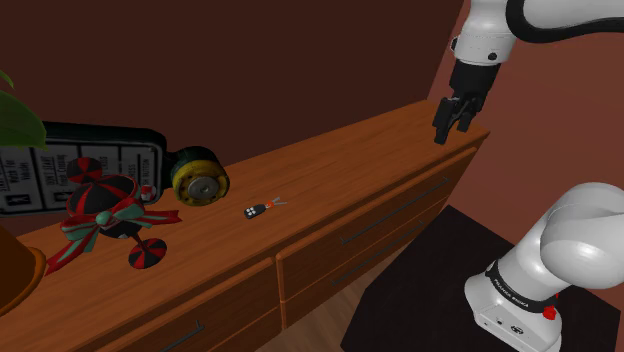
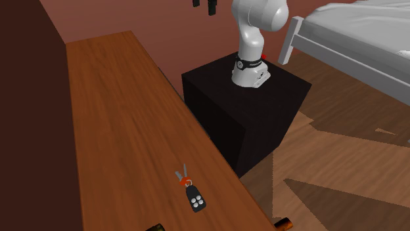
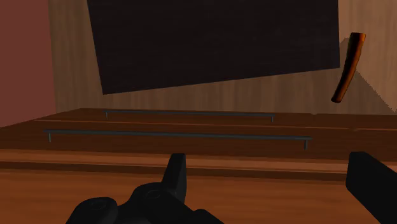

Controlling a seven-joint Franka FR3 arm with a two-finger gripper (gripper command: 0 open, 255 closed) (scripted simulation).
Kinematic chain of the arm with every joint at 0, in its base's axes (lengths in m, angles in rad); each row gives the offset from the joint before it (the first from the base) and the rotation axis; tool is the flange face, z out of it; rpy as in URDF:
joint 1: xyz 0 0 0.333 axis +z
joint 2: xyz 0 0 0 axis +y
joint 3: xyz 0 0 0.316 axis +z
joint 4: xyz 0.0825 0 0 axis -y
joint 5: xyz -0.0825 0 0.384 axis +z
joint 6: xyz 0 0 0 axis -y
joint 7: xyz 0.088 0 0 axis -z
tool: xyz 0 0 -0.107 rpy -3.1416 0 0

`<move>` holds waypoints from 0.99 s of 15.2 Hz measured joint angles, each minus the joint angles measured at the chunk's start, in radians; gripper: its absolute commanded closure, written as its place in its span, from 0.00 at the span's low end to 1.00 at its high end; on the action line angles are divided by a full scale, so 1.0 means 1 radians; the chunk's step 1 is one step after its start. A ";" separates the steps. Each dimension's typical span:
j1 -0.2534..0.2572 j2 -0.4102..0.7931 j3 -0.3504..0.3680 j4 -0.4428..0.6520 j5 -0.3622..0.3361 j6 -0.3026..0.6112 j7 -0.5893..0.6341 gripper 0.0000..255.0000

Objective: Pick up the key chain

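Sitting on the smooth wooden dresser (image 1: 350, 160), from the shoulder view's left: a red and black ornament with a ribbon bow, a round yellow disc (image 1: 200, 178), then the small black key chain (image 1: 262, 208), lying flat near the front edge. Above the dresser's right end hangs the gripper (image 1: 455, 118), fingers apart, holding nothing.

White arm (image 1: 575, 225): glossy shell, rounded bulbous links, dark grey seams at the joints. Base collar carries a black band (image 1: 512, 288) with small white lettering, same in the second exterior view. Small red button (image 1: 549, 312) low on the base. All-black gripper (image 1: 452, 130): blocky palm, two blunt squared fingers (image 3: 176, 173).
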 measured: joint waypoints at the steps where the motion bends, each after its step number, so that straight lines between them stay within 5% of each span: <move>1: 0.000 0.000 0.000 0.000 0.000 0.000 0.000 0.00; 15: 0.029 0.261 0.271 -0.002 0.158 0.332 0.401 0.00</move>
